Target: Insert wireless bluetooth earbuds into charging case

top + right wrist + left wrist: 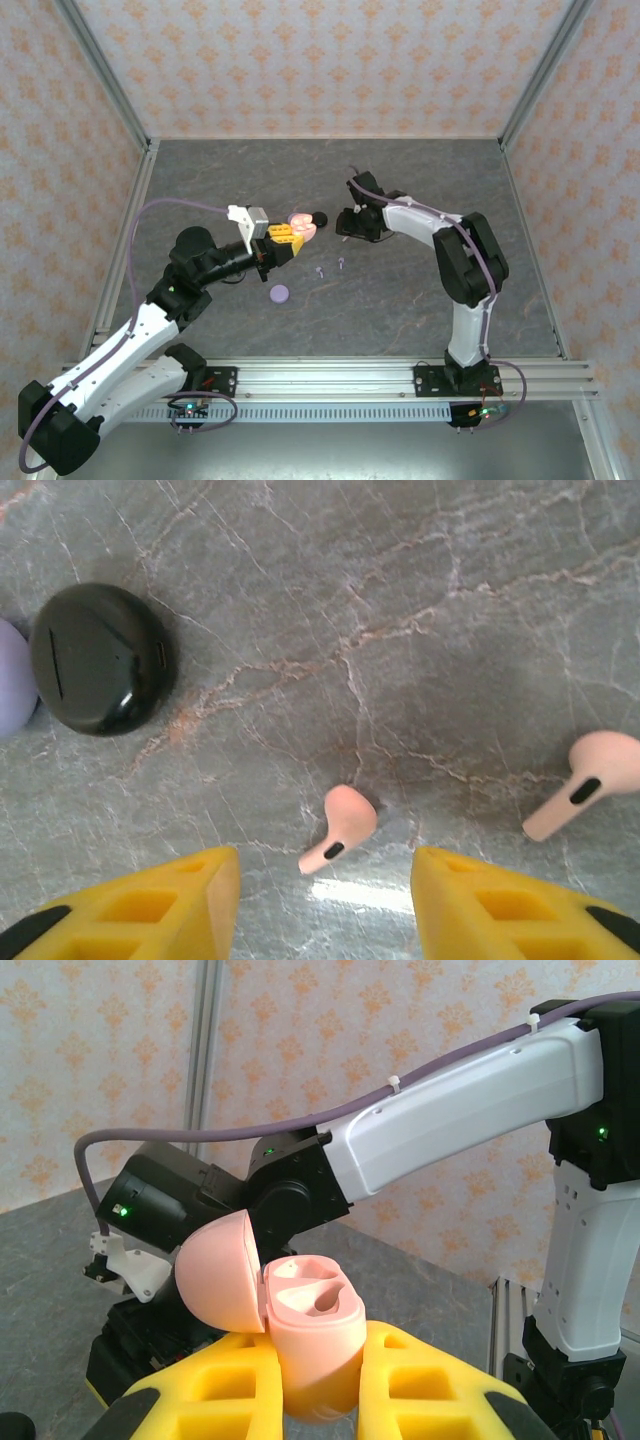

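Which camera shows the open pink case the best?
The left wrist view: the pink case is big and close, clamped in the left gripper, lid open, so you see into its slots. The top external view has it as a tiny pink blob.

The table top [480, 600] is a grey, veined, stone-look surface, matt with a faint sheen. The black case [98, 658] at 10 o'clock is glossy plastic (it mirrors the light). The pink earbuds [340, 830] at 6 and 4 o'clock are smooth satin plastic. The pink case [315, 1345] is smooth matt plastic. The yellow fingers [150, 910] are matt moulded plastic. The rails [330, 375] are bare metal.
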You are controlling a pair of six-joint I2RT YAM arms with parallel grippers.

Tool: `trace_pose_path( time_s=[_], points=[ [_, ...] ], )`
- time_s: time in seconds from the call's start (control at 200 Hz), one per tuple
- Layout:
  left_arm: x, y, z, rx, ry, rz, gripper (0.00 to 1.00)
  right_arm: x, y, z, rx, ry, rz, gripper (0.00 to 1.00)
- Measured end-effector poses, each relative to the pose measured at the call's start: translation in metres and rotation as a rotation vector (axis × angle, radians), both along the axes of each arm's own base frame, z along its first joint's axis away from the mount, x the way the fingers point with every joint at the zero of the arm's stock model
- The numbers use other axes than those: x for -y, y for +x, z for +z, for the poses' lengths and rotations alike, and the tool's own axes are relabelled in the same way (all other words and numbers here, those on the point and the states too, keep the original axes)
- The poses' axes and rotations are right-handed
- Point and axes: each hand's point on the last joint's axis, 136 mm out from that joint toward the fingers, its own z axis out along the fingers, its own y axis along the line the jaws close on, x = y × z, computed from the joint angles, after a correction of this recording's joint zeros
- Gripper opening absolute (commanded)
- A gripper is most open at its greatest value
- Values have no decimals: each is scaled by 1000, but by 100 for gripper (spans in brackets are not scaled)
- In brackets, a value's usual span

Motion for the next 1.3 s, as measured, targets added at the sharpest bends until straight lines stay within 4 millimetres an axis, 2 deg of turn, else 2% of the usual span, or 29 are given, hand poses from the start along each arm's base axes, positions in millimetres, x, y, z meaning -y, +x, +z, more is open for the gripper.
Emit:
trace_pose_path(
  time_s=[0.22,0.34,0.626,1.191,1.301],
  points=[
    [0,0,0,5,4,0,0,-2,5,-12,-19,-10,-3,39],
    [0,0,-2,0,7,0,0,-2,4,-15,-29,-17,0,31],
    [0,0,-3,-6,11,0,0,-2,2,-23,-49,-22,5,27],
    [0,0,-4,-9,13,-1,0,0,1,-23,-27,-44,51,16],
    [1,-2,-4,-9,14,-7,0,5,-9,-18,-12,-44,71,16]
  ],
)
